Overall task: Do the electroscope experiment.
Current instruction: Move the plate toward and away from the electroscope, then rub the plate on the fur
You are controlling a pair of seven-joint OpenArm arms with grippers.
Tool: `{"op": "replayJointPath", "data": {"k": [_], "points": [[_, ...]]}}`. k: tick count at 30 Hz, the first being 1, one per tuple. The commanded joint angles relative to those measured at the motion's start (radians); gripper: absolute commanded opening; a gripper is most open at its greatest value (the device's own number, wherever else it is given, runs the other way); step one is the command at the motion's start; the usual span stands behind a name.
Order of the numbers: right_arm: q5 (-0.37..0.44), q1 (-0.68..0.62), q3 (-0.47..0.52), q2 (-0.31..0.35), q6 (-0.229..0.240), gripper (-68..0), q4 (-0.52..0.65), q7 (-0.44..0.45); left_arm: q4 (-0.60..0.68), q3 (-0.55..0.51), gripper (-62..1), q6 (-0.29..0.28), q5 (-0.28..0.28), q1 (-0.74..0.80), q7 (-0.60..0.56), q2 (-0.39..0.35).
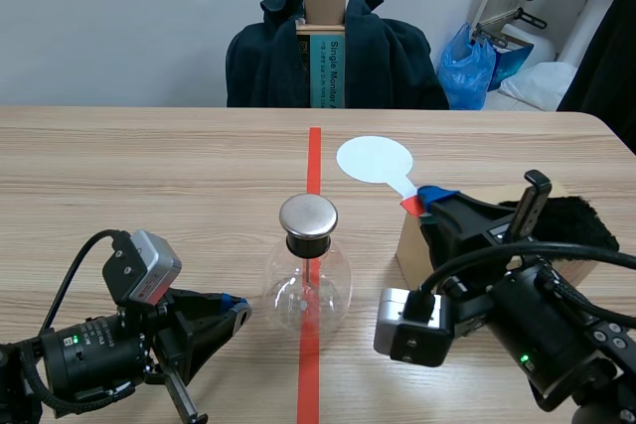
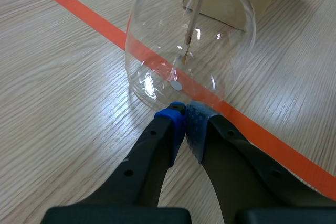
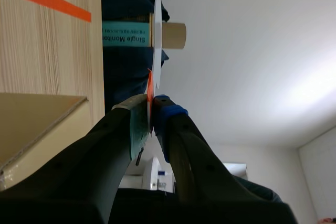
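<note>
The electroscope flask (image 1: 307,285) stands upright mid-worktop (image 1: 149,176), squarely on the red tape line (image 1: 314,156). It has a metal cap (image 1: 307,215) on top and a thin rod hanging inside the glass. The left tool (image 1: 235,307) sits low, fingers pressed together on nothing, pads right at the flask's base. Over on the other side, the right tool (image 1: 427,201) is clamped on the red stem of the white paddle (image 1: 374,159), its disc sticking out ahead of the fingers. Beside that tool is a cardboard box (image 1: 409,245) with a black fuzzy cloth (image 1: 571,220) on it.

Dark jacket (image 1: 393,62) draped beyond the surface's far edge, teal box (image 1: 328,71) standing amid it, blue bag (image 1: 465,71) further toward the right corner.
</note>
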Motion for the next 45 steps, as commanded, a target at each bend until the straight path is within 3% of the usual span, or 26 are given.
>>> {"op": "replayJointPath", "data": {"k": [1, 5, 10, 17, 21, 26, 31, 34, 38, 39, 45], "points": [[0.003, 0.012, 0.012, 0.005, -0.022, -66.9, 0.018, -0.031, 0.024, -0.004, -57.8, 0.002, -0.013, -0.006, -0.017, 0.005], [0.003, 0.012, 0.024, 0.005, -0.022, -66.9, 0.018, -0.083, 0.024, -0.004, -57.8, 0.001, -0.013, -0.005, -0.017, 0.005], [0.004, 0.012, 0.043, 0.005, -0.035, -66.9, 0.018, -0.087, 0.024, -0.004, -57.8, 0.001, -0.013, -0.005, -0.017, 0.004], [0.003, 0.008, 0.073, 0.013, -0.242, -66.9, 0.024, -0.059, 0.040, -0.026, -57.8, 0.002, -0.013, 0.042, -0.109, -0.029], [0.018, -0.015, 0.111, 0.060, -0.245, -66.9, 0.082, -0.042, 0.098, -0.081, -57.7, 0.002, -0.013, 0.105, -0.118, -0.069], [0.143, -0.071, 0.188, 0.161, -0.245, -66.9, 0.257, -0.042, 0.188, -0.159, -56.8, 0.001, -0.013, 0.201, -0.118, -0.140], [0.257, -0.089, 0.280, 0.241, -0.245, -66.9, 0.415, -0.043, 0.286, -0.243, -34.8, 0.001, -0.013, 0.299, -0.118, -0.204], [0.277, -0.089, 0.329, 0.269, -0.245, -66.9, 0.456, -0.042, 0.348, -0.303, -22.5, 0.001, -0.014, 0.371, -0.119, -0.232], [0.308, -0.089, 0.369, 0.294, -0.245, -66.9, 0.470, -0.040, 0.429, -0.389, -0.8, 0.000, -0.014, 0.473, -0.122, -0.256], [0.314, -0.088, 0.379, 0.296, -0.245, -66.9, 0.470, -0.034, 0.448, -0.409, 1.4, 0.000, -0.014, 0.497, -0.122, -0.259], [0.333, -0.089, 0.424, 0.305, -0.245, -66.9, 0.470, -0.026, 0.538, -0.534, 1.4, 0.000, -0.014, 0.634, -0.122, -0.264]]}}
